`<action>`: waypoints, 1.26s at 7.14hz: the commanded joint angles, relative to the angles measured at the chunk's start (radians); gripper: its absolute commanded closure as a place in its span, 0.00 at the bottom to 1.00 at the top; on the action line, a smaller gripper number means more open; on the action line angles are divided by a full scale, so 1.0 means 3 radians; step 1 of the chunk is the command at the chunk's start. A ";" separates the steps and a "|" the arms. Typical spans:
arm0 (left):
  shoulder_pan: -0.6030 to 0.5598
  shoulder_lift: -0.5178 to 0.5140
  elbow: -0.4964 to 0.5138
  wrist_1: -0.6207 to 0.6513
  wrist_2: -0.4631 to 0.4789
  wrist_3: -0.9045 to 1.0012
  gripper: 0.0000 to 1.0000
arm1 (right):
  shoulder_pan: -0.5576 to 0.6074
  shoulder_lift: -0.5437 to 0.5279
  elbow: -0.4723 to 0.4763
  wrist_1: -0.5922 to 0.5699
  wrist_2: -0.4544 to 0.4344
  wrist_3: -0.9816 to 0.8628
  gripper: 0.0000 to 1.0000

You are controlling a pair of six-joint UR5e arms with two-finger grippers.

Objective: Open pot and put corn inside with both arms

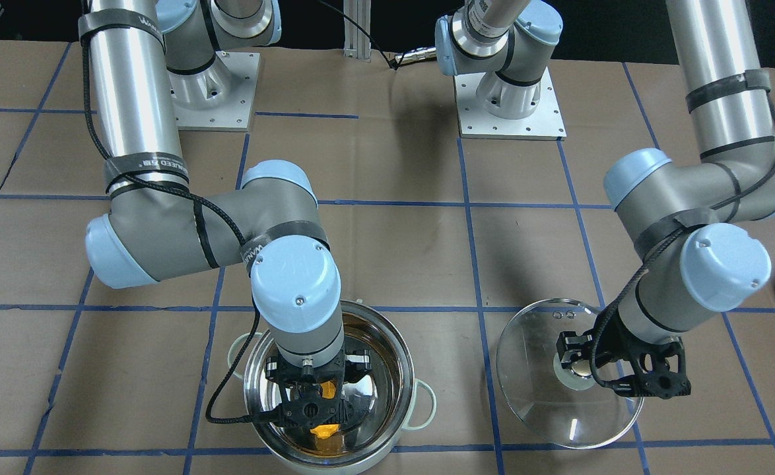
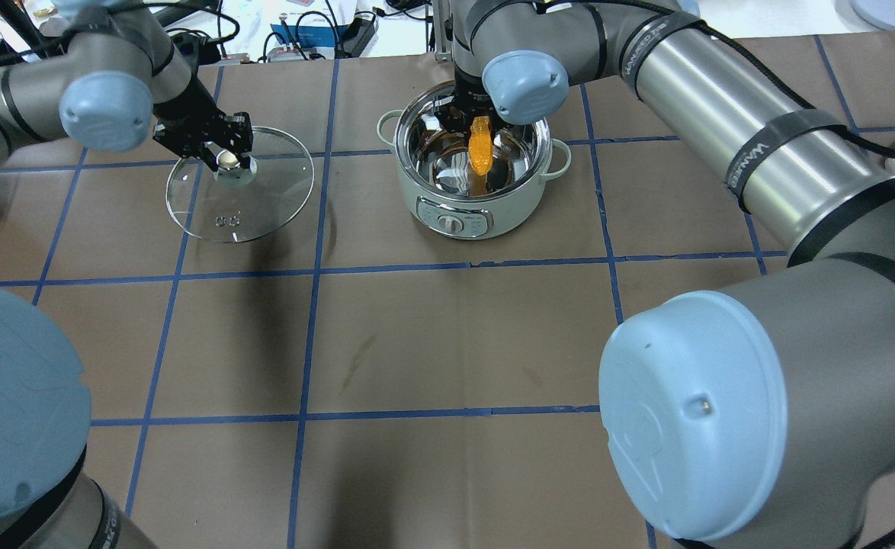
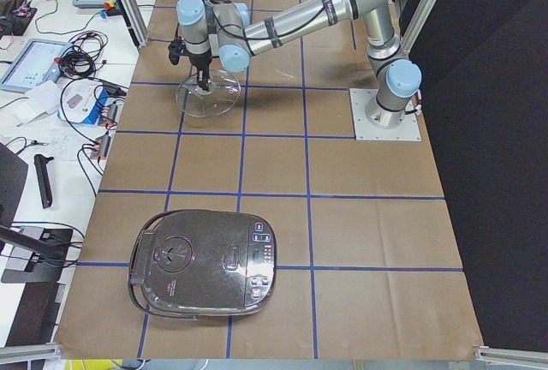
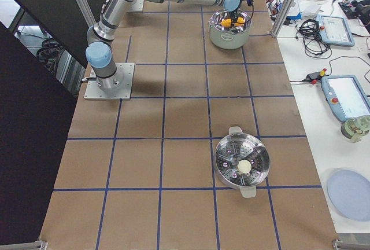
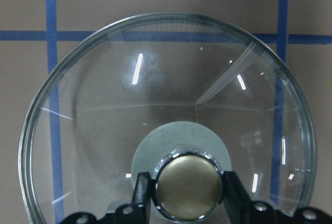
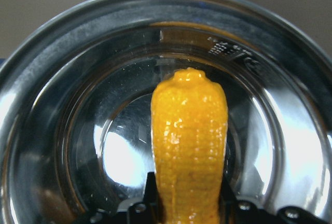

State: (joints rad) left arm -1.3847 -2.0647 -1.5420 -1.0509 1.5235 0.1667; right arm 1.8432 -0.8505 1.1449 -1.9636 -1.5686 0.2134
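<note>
The pot (image 2: 478, 206) stands open at the far middle of the table, shiny inside with pale side handles; it also shows in the front view (image 1: 394, 369). My right gripper (image 2: 475, 126) is shut on the orange-yellow corn (image 2: 480, 152) and holds it roughly flat inside the pot's mouth. The corn also shows in the front view (image 1: 325, 430). My left gripper (image 2: 226, 158) is shut on the round knob (image 5: 189, 185) of the clear glass lid (image 2: 264, 198), left of the pot and low over the table. The lid does not touch the table.
A dark rice cooker (image 3: 205, 263) sits at the table's end on my left. A steel steamer pot (image 4: 241, 163) with a pale round piece in it sits toward the end on my right. Both arm bases (image 1: 509, 99) are bolted at the robot's edge.
</note>
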 commanded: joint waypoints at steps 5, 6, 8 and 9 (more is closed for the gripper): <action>-0.0067 0.0188 -0.0301 0.0243 0.0030 -0.0070 0.00 | -0.0054 -0.0547 0.0019 0.0385 0.0003 -0.0021 0.04; -0.0083 0.0483 -0.0169 -0.0372 0.0030 -0.0070 0.00 | -0.0145 -0.0823 0.0029 0.0804 0.0003 -0.0062 0.04; -0.0190 0.1086 0.0204 -0.1476 0.0025 -0.0070 0.00 | -0.0492 -0.1380 0.0130 0.1490 0.0023 -0.0488 0.05; -0.0378 0.1393 0.0246 -0.1741 0.0070 -0.0075 0.00 | -0.0641 -0.1773 0.0450 0.1574 0.0023 -0.0745 0.05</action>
State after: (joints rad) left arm -1.4456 -1.7569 -1.5019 -1.4347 1.5343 0.1454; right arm 1.7067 -1.2527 1.1978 -1.5566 -1.5624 0.0812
